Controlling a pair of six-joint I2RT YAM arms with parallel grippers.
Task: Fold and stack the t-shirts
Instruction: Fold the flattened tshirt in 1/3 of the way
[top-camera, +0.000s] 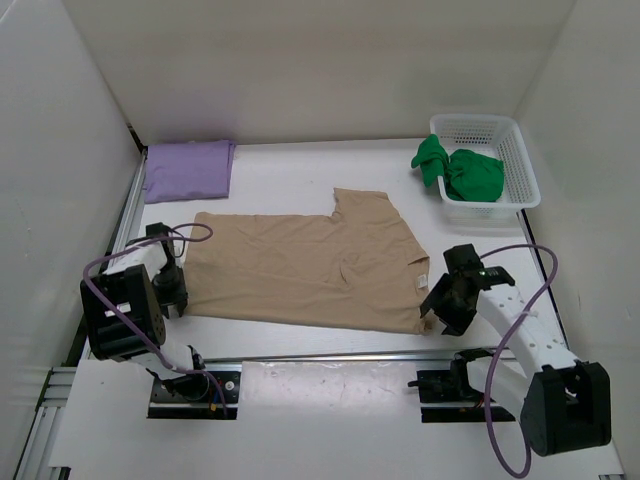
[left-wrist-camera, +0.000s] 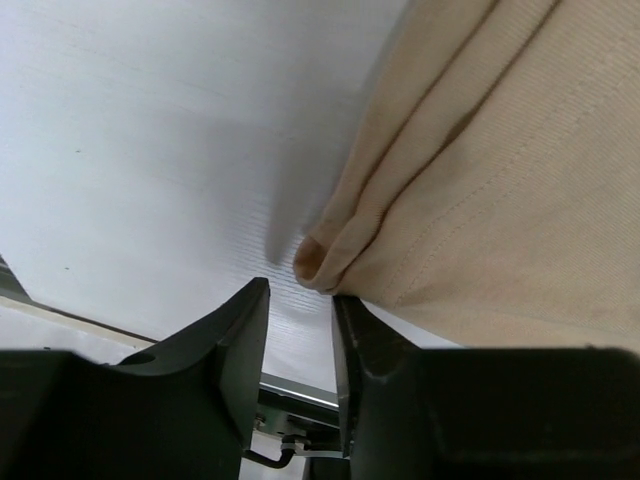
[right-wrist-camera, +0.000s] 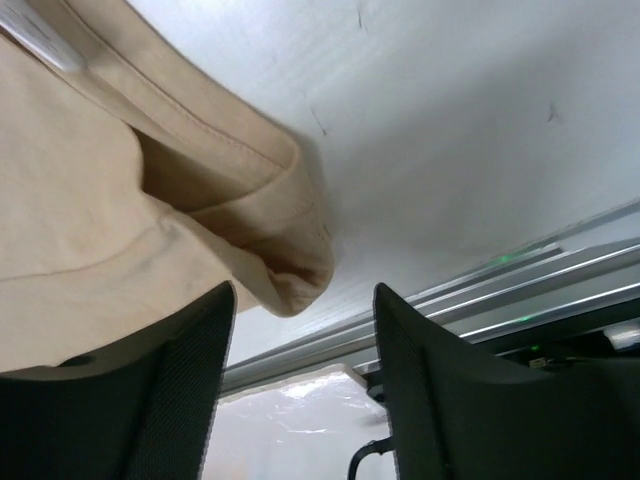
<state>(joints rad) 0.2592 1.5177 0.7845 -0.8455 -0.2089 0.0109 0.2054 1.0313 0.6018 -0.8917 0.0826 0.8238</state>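
The tan t-shirt (top-camera: 310, 265) lies spread flat in the middle of the table. My left gripper (top-camera: 176, 292) is at its near left corner. In the left wrist view the jaws (left-wrist-camera: 300, 298) stand a little apart, with the folded tan corner (left-wrist-camera: 325, 255) just beyond the tips. My right gripper (top-camera: 441, 305) is at the near right corner. Its jaws (right-wrist-camera: 305, 296) are wide open and the tan corner (right-wrist-camera: 285, 275) hangs just above the gap. The lavender t-shirt (top-camera: 188, 168) lies folded at the back left. The green t-shirt (top-camera: 462, 170) is bunched in the basket.
A white mesh basket (top-camera: 520, 165) stands at the back right. A metal rail (top-camera: 330, 356) runs along the table's near edge, also seen in the right wrist view (right-wrist-camera: 480, 290). White walls enclose the table on three sides.
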